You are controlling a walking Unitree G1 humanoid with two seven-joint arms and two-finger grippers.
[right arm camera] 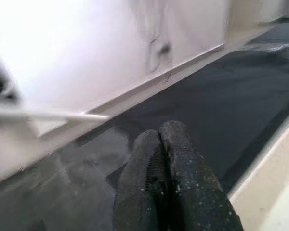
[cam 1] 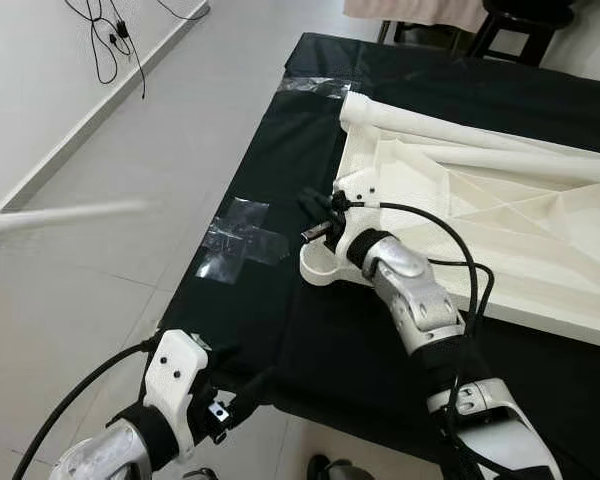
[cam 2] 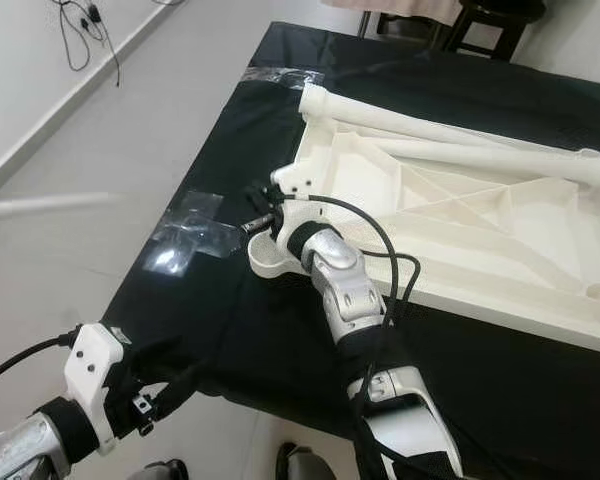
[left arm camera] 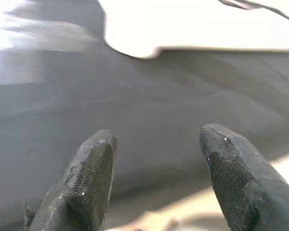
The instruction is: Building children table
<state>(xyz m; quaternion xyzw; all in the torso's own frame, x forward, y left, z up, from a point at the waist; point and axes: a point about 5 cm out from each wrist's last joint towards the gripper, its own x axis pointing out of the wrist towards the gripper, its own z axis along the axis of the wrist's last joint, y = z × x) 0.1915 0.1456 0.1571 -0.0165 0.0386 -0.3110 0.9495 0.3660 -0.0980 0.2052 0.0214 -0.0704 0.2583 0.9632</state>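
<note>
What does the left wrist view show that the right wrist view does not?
The left wrist view alone shows the left end effector, fingers apart, above the black cloth's edge, with the rounded corner of the white tabletop ahead. The right wrist view alone shows the right end effector, fingers pressed together, facing the wall, a baseboard and clear tape. Both show the black cloth and white plastic.

Home room: tiled floor point(cam 1: 130, 150), white wall point(cam 1: 30, 80), dangling cables point(cam 1: 110, 40).
</note>
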